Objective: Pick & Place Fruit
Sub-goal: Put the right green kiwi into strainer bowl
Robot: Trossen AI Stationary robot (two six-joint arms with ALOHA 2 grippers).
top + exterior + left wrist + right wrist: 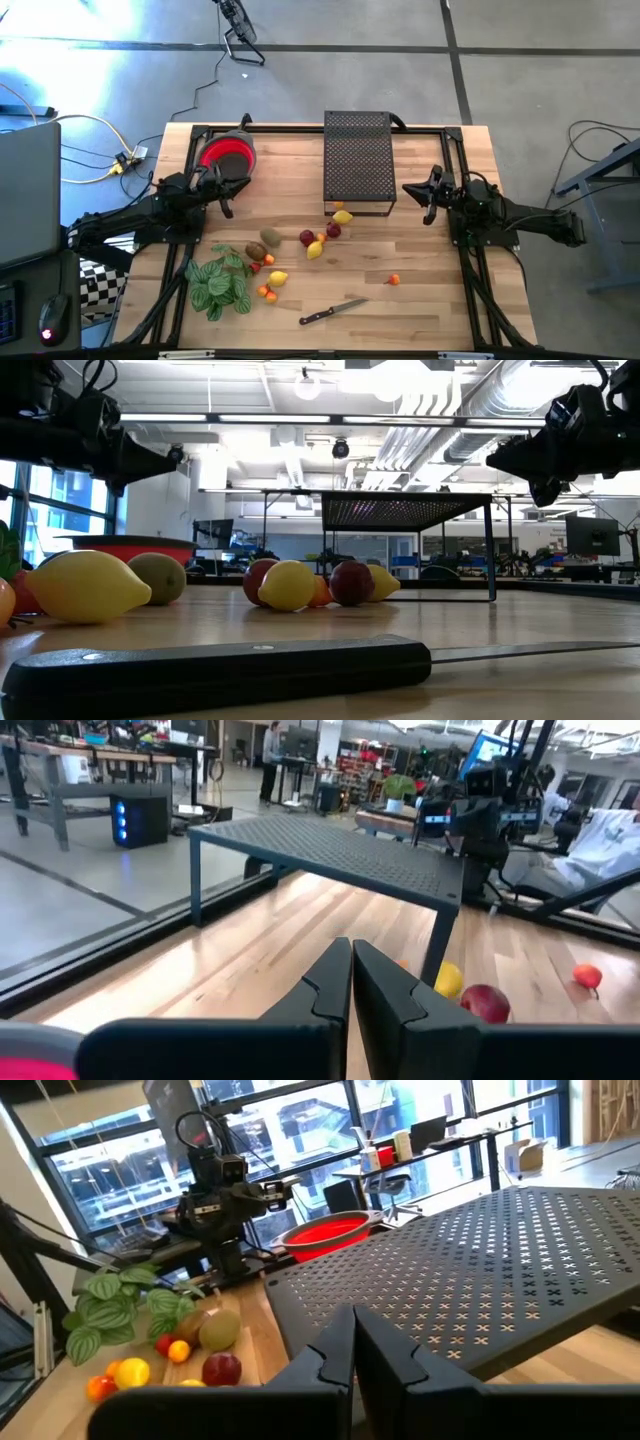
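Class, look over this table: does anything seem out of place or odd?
The black-handled knife lies loose near the table's front edge, apart from the scattered fruit, and one small orange fruit sits alone. Nothing looks spilled or damaged.

Bright even overhead lighting, ceiling strip lights (300,422) glaring in low view, daylight through windows (300,1140) in right wrist view, soft faint shadows, knife handle (215,672) blurred in near foreground

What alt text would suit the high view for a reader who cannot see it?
Small fruit pieces lie scattered on a wooden table in front of a red bowl and a black perforated metal rack. Left gripper and right gripper hover shut, empty.
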